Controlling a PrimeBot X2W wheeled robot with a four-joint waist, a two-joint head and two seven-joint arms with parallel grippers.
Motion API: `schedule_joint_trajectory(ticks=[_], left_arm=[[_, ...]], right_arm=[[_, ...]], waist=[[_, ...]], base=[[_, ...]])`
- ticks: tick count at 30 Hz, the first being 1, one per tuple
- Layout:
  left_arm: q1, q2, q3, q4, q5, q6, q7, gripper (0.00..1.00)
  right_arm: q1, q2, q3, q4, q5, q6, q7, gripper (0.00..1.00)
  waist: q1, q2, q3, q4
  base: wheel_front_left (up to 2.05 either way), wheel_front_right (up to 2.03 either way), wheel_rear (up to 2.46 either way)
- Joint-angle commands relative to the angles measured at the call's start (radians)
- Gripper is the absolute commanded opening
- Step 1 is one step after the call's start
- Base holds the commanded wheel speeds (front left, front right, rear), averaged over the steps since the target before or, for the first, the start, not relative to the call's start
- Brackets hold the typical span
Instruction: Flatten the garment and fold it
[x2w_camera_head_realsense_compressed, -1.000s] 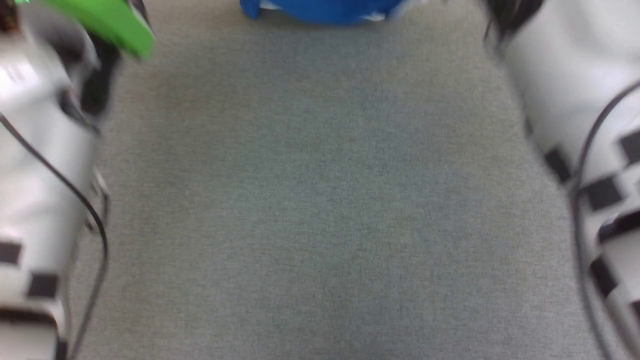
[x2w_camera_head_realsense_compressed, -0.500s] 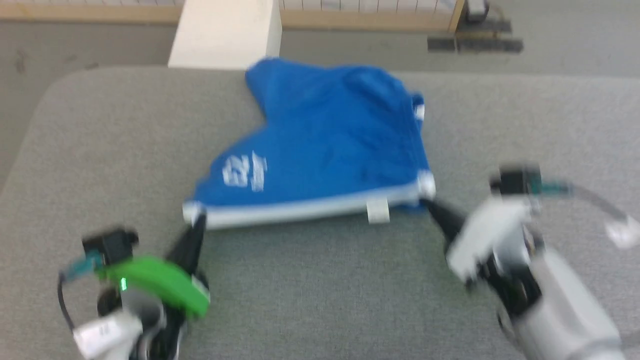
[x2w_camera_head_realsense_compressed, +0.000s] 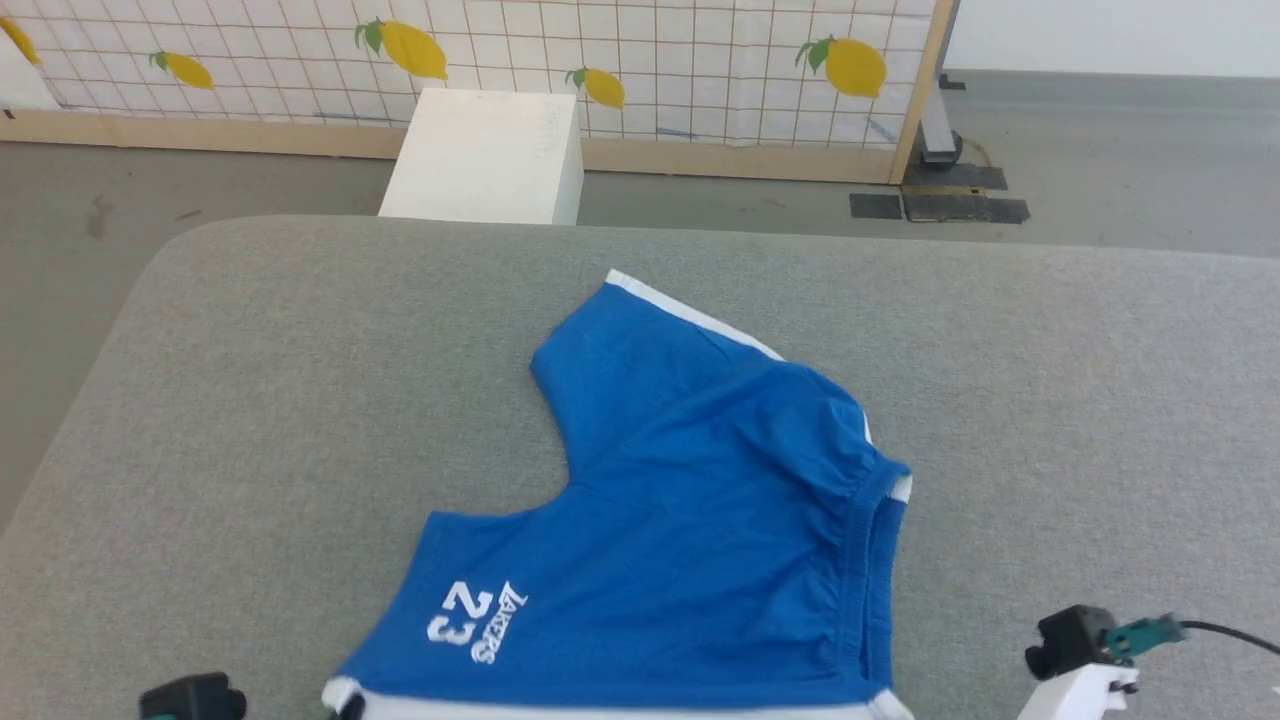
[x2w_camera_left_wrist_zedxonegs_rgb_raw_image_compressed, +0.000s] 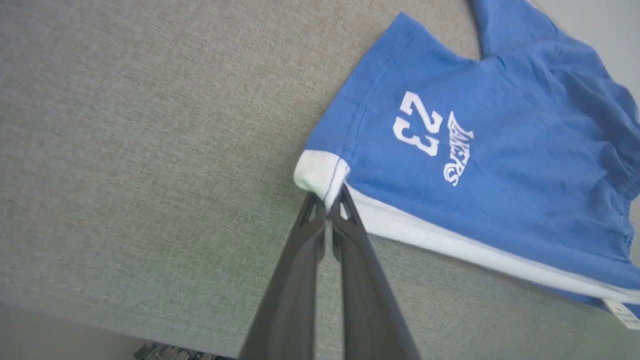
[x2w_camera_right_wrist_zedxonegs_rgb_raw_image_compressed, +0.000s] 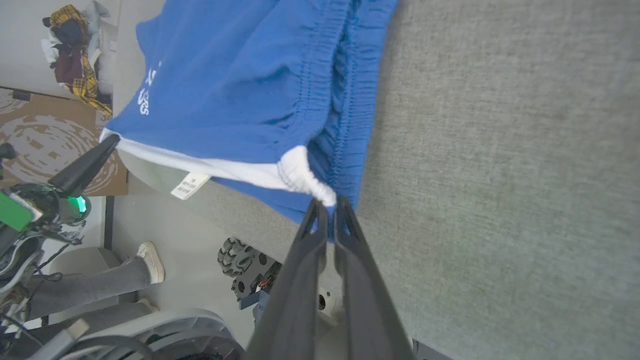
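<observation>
**Two corners held, one white edge running between them**

Both of my pincers are clenched on the shorts (x2w_camera_head_realsense_compressed: 680, 520), which lie on a grey padded table (x2w_camera_head_realsense_compressed: 250, 400) at lower centre of the head view. In the left wrist view, my left pincer (x2w_camera_left_wrist_zedxonegs_rgb_raw_image_compressed: 330, 200) rises from the bottom edge. It pinches the white corner (x2w_camera_left_wrist_zedxonegs_rgb_raw_image_compressed: 320, 171) where the leg hem meets the side stripe. In the right wrist view, my right pincer (x2w_camera_right_wrist_zedxonegs_rgb_raw_image_compressed: 327, 207) pinches the bunched white cloth at the waistband (x2w_camera_right_wrist_zedxonegs_rgb_raw_image_compressed: 350, 100) end of that same stripe.

That white stripe (x2w_camera_left_wrist_zedxonegs_rgb_raw_image_compressed: 450, 242) is the line that matters. It runs left to right along the bottom edge of the head view, from one pincer to the other. The rest of the shorts lies away from both pincers, up the frame. The second leg reaches toward upper centre, and the gathered waistband sits on the right. The cloth looks mostly flat, with wrinkles near the waistband.

I judge the coming move to be either a pull along the stripe or a carry of this edge up over the far leg. Neither arm is nearer, since each holds its own end.
</observation>
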Motion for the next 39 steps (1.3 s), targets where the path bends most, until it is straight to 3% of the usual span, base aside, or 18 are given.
schedule_joint_trajectory(ticks=[1,4,7,13,28,39], left_arm=[[0.013,0.012,0.031,-0.024,-0.011,0.013,-0.024,0.00],[-0.003,0.016,0.051,-0.059,-0.001,0.002,-0.054,0.00],[-0.071,0.017,0.047,-0.058,0.017,-0.036,-0.062,0.00],[-0.292,-0.016,0.006,0.001,0.066,-0.130,-0.058,0.00],[-0.848,-0.143,-0.109,0.400,0.215,-0.349,-0.074,0.00],[-1.069,-0.180,-0.161,0.624,0.267,-0.433,-0.078,0.00]], right_arm=[[0.010,0.020,-0.039,-0.054,0.001,-0.002,0.025,0.00],[0.001,0.050,-0.083,-0.140,-0.016,-0.002,0.040,0.00],[-0.046,0.062,-0.080,-0.183,-0.025,-0.002,0.027,0.00],[-0.178,0.065,-0.025,-0.149,-0.013,-0.002,-0.072,0.00],[-0.420,0.065,-0.019,0.018,-0.079,-0.002,-0.256,0.00],[-0.474,0.065,-0.003,0.053,-0.091,-0.002,-0.299,0.00]], waist=[[0.0001,-0.0001,0.002,0.002],[0.0001,-0.0001,0.011,0.005],[0.0001,-0.0001,0.030,0.002],[0.0001,-0.0001,0.081,-0.010],[0.0001,-0.0001,0.284,-0.064],[0.0001,-0.0001,0.396,-0.129]], base=[[0.00,0.00,0.00],[0.00,0.00,0.00],[0.00,0.00,0.00],[0.00,0.00,0.00],[0.00,0.00,0.00],[0.00,0.00,0.00]])
